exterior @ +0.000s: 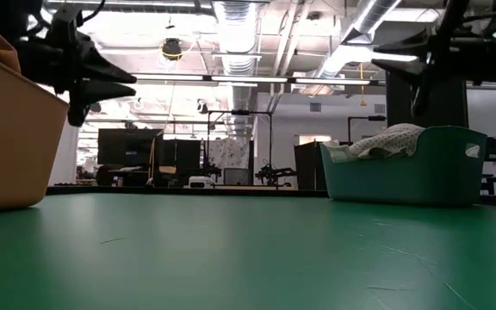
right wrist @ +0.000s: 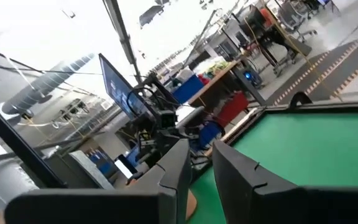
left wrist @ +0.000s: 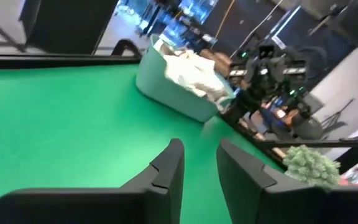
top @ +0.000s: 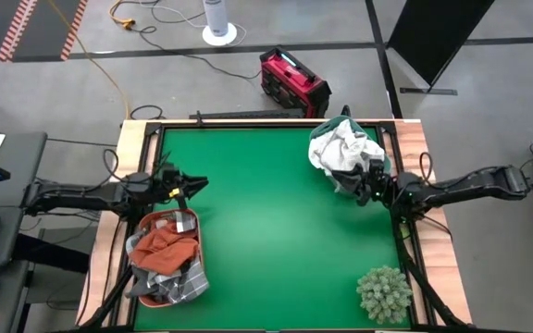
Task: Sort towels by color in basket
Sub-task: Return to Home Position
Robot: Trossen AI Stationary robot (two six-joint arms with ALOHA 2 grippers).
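My left gripper (top: pixel 195 185) and right gripper (top: pixel 364 190) were a little open and empty. White towels (top: pixel 340 148) filled the green bin (exterior: pixel 420 176). Orange and grey towels (top: pixel 163 252) filled the orange bin (exterior: pixel 7 146). They looked soft, light and floppy, so I would pinch a top fold.

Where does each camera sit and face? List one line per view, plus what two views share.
High: overhead, straight down on the green table; both arms, left gripper, right gripper.
Low: table height, level across into the room; both grippers above.
Left wrist: past its own fingers toward the teal bin and right arm.
Right wrist: past its own fingers toward the left arm.
Shared: high, low and left wrist show the teal bin.
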